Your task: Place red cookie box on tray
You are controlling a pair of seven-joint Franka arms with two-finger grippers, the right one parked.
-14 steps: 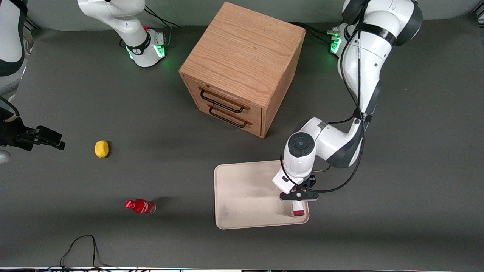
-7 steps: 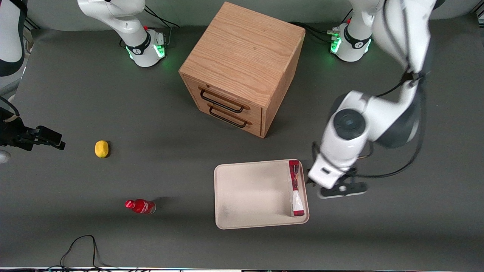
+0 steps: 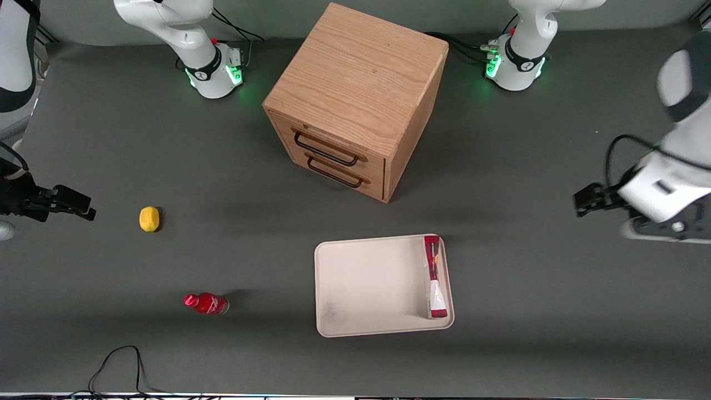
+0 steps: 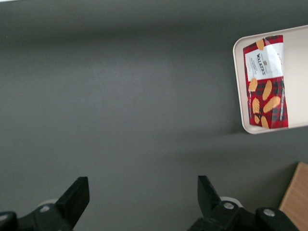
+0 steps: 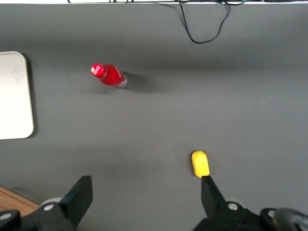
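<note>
While hanging well clear of the tray, toward the working arm's end of the table: gripper, fingers spread wide over bare dark tabletop, nothing between them. Standing on its long narrow side on the tray along the short edge nearest that gripper: red cookie box, touching the rim. Farther from the front camera than the tray: wooden drawer cabinet. Toward the parked arm's end: small red bottle, yellow lemon.
</note>
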